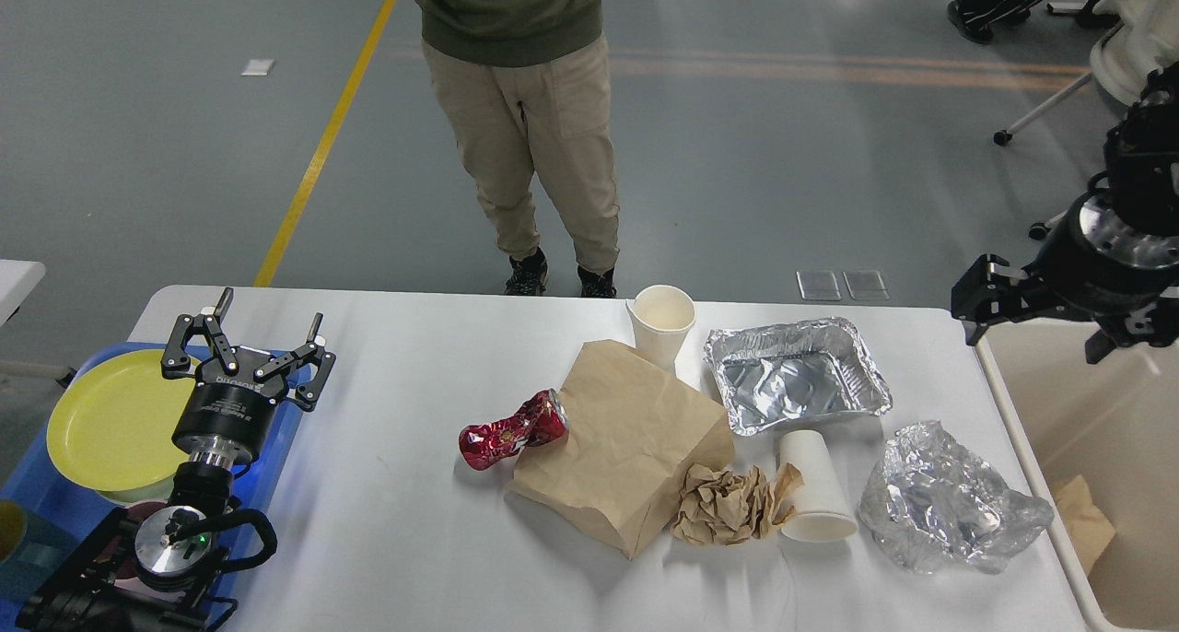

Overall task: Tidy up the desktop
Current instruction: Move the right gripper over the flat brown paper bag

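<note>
Leftmost, the left hand (246, 330) hangs with fingers spread apart, empty, over the edge of the blue tray (37, 498) holding a yellow plate (106, 420). Across the white counter (387, 521) lie a crushed red can (512, 430), a brown paper bag (619, 438), crumpled paper (723, 505), two paper cups, a foil tray (798, 374) and crumpled foil (949, 498). Above the beige bin (1105, 448), the right hand (999, 296) is open and empty.

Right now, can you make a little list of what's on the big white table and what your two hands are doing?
desktop: white, littered
can: crushed, red, lying beside paper bag
cups: one upright, one on its side
foil: tray, crumpled sheet
paper wad: brown
left gripper: open, empty
right gripper: raised over bin; open, empty
</note>
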